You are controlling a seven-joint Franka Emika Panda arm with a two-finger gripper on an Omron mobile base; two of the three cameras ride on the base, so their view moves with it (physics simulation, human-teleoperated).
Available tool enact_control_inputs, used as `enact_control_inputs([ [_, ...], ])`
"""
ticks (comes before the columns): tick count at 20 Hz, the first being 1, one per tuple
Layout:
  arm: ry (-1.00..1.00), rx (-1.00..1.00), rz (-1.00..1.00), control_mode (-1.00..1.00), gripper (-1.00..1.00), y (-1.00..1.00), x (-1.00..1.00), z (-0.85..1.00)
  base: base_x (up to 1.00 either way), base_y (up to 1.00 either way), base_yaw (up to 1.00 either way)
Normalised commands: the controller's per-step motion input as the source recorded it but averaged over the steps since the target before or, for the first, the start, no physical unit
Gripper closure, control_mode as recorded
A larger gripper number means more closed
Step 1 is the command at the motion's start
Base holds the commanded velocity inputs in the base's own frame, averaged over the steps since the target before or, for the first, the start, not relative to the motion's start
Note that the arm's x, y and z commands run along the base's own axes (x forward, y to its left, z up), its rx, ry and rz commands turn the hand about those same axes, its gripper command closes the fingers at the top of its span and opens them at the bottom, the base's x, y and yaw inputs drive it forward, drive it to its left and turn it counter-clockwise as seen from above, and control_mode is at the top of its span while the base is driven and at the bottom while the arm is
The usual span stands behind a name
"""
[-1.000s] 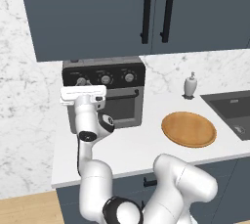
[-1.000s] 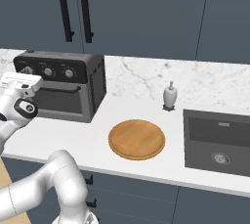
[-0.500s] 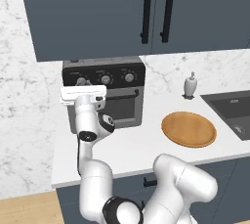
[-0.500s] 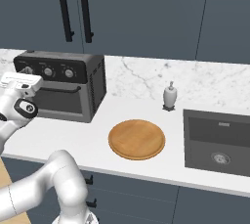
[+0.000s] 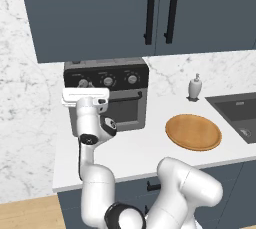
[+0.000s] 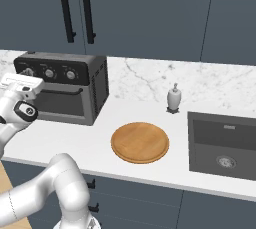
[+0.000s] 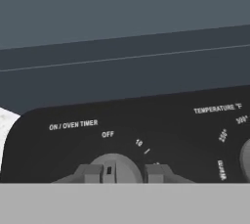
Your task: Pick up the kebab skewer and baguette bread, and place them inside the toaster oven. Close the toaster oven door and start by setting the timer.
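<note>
Dark blue cabinets are hanging over a white counter [image 6: 95, 143], where the toaster oven [image 5: 107, 98] is standing at the back left corner, its door [image 6: 60, 104] shut. The raised gripper [image 7: 118, 173] is holding its fingers open around the leftmost timer knob [image 7: 113, 165].

I am looking at a toaster oven [image 5: 107, 101] with a grey body, black control panel carrying white lettering, and silver knobs [image 7: 113, 168]. My grey gripper [image 7: 122, 173] is showing against that panel. The table [image 6: 95, 145] is gleaming white; the plate [image 5: 193, 131] is glowing golden-brown wood.
</note>
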Motion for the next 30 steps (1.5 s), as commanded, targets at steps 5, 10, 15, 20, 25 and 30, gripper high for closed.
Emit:
enact_control_inputs([
  [5,0.0,0.14,0.0,-1.0,1.0,0.0,0.01,0.0,0.0,0.0,0.0],
  [10,0.0,0.14,0.0,-1.0,1.0,0.0,0.13,0.0,0.0,0.0,0.0],
  [15,0.0,0.14,0.0,-1.0,1.0,0.0,0.15,0.0,0.0,0.0,0.0],
  [20,0.0,0.15,0.0,-1.0,1.0,-0.13,0.25,0.0,0.0,0.0,0.0],
  [25,0.0,0.16,0.0,-1.0,1.0,-0.22,0.28,0.0,0.0,0.0,0.0],
  [30,0.0,0.18,0.0,-1.0,1.0,-0.18,0.31,0.0,0.0,0.0,0.0],
])
